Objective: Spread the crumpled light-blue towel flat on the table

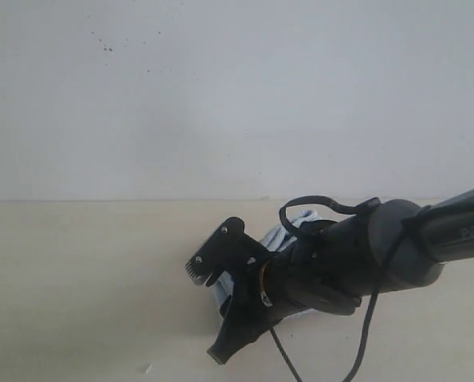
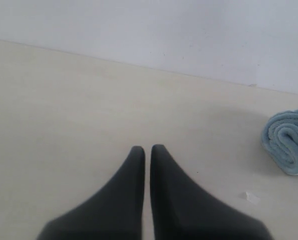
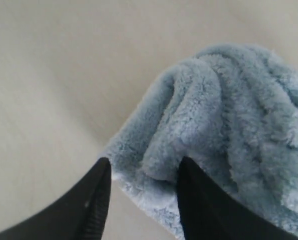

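Note:
The light-blue towel (image 1: 283, 236) lies bunched on the beige table (image 1: 77, 278), mostly hidden behind my right arm in the exterior view. Close up, its fluffy folds (image 3: 224, 115) fill much of the right wrist view. My right gripper (image 3: 145, 161) is open, its jaws standing either side of a low edge fold of the towel. In the exterior view that gripper (image 1: 206, 313) points toward the left at the towel's near-left side. My left gripper (image 2: 147, 148) is shut with nothing in it, hovering over bare table (image 2: 63, 110). The rolled towel (image 2: 286, 142) sits apart from it at the frame edge.
A white wall (image 1: 221, 95) rises behind the table's far edge. A small white scrap (image 2: 251, 196) lies on the table near the towel, also seen in the exterior view as a speck (image 1: 145, 368). The right arm's black cable (image 1: 364, 334) hangs over the table.

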You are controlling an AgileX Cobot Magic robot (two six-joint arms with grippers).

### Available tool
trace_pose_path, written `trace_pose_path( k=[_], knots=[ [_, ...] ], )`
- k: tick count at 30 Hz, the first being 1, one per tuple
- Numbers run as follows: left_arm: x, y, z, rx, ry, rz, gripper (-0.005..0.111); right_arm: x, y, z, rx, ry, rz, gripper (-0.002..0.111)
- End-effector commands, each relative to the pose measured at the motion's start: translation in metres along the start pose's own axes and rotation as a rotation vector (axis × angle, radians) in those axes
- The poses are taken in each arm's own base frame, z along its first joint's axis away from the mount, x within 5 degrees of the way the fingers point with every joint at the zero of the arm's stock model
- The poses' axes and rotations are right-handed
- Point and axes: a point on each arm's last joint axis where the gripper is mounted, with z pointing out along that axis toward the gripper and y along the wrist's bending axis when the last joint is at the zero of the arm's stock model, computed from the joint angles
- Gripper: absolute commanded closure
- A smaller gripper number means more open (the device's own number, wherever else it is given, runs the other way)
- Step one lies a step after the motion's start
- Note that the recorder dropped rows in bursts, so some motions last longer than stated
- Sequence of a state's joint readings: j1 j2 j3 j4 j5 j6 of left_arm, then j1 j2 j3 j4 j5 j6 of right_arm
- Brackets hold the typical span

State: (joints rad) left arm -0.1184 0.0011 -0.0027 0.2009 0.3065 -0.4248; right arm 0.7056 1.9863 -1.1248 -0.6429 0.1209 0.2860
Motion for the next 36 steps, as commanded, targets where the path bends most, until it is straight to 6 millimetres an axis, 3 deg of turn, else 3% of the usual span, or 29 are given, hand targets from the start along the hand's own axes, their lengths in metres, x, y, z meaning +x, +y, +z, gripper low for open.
trace_pose_path(
  k=[1,3,5,9,16,20,31,36],
  knots=[
    [0.001,0.0,0.0,-0.004,0.003,-0.001,0.103,0.009,-0.003,0.009,0.005,0.051,0.015,0.066],
    [0.001,0.0,0.0,-0.004,0.003,-0.001,0.103,0.012,-0.002,0.011,0.007,0.071,0.015,0.067],
    [0.001,0.0,0.0,-0.004,0.003,-0.001,0.103,0.013,-0.002,0.011,0.01,0.08,0.015,0.075],
    [0.001,0.0,0.0,-0.004,0.003,-0.001,0.103,0.013,-0.002,0.011,0.01,0.082,0.021,0.108],
    [0.001,0.0,0.0,-0.004,0.003,-0.001,0.103,0.015,-0.003,0.01,0.021,0.102,0.094,0.108],
    [0.001,0.0,0.0,-0.004,0.003,-0.001,0.103,0.012,-0.008,0.0,0.047,0.12,0.098,0.108],
    [0.001,0.0,0.0,-0.004,0.003,-0.001,0.103,-0.031,-0.036,-0.078,0.132,-0.107,0.109,0.108],
    [0.001,0.0,0.0,-0.004,0.003,-0.001,0.103,-0.04,-0.053,-0.112,0.186,-0.186,0.139,0.108]
  ],
)
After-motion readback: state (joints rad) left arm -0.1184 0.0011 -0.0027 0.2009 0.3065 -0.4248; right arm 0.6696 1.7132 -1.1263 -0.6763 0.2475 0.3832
